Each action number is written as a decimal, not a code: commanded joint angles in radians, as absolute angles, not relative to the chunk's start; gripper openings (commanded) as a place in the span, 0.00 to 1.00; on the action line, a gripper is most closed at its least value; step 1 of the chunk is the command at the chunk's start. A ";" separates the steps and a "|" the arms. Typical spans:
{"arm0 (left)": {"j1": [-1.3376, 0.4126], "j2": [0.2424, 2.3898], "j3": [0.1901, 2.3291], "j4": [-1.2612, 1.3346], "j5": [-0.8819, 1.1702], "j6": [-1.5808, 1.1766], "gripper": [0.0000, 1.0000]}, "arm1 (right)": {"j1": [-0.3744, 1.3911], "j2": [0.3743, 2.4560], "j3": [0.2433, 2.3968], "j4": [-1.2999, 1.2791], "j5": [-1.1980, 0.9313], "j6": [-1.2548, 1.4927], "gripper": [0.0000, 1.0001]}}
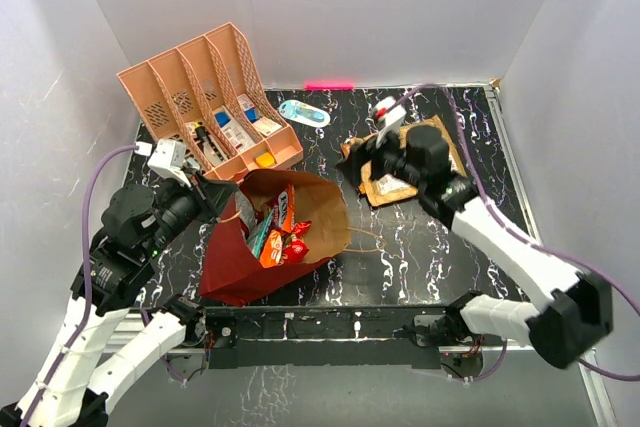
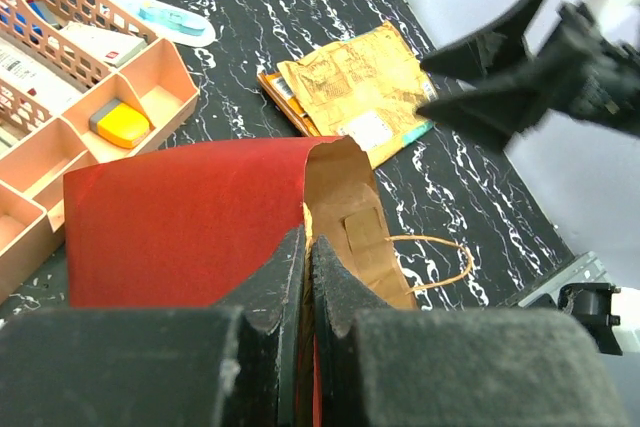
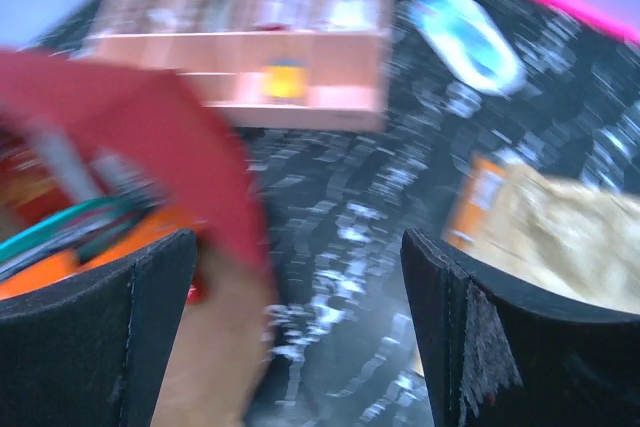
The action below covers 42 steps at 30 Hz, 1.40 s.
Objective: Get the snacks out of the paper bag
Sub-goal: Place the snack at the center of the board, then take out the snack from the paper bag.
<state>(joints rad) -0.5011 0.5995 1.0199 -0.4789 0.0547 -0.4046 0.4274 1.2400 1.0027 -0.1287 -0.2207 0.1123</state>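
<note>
The dark-red paper bag [image 1: 235,262] lies open at the table's middle, brown inside [image 2: 345,207]. Several snacks [image 1: 280,232], orange, red and teal, sit inside it and show blurred in the right wrist view [image 3: 60,247]. My left gripper [image 1: 215,194] is shut on the bag's rim [image 2: 308,247]. A gold packet [image 2: 350,87] lies on an orange packet [image 2: 275,87] on the table right of the bag. My right gripper [image 1: 365,162] is open and empty, hanging above these packets [image 3: 570,237], between them and the bag [image 3: 150,127]; it also shows in the left wrist view [image 2: 425,87].
A peach slotted organizer [image 1: 150,97] with small boxes stands at the back left. A light-blue oval object [image 1: 303,113] lies behind the bag. A tan cord handle [image 2: 440,262] sticks out from the bag's rim above the black marbled table [image 1: 400,247]. White walls enclose the table.
</note>
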 commanded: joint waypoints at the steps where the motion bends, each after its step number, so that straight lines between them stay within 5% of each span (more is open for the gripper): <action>1: -0.501 0.610 1.029 -0.435 0.080 -0.436 0.00 | 0.646 1.128 0.913 -0.043 -0.266 -0.031 0.86; 9: -0.501 0.644 1.039 -0.358 0.086 -0.472 0.00 | 1.116 1.250 0.907 -0.044 0.051 -0.001 0.82; 18: -0.501 0.677 1.033 -0.346 0.103 -0.411 0.00 | 1.398 1.372 0.911 0.186 0.084 0.178 0.82; 29: -0.502 0.641 1.009 -0.358 0.089 -0.466 0.00 | 1.270 1.292 0.841 0.191 0.150 -0.035 0.90; 35: -0.502 0.621 1.001 -0.368 0.075 -0.475 0.00 | 1.080 1.143 0.751 0.110 -0.166 -0.565 0.90; 42: -0.503 0.637 1.018 -0.380 0.056 -0.458 0.00 | 1.053 1.212 0.841 -0.019 -0.351 -1.142 0.86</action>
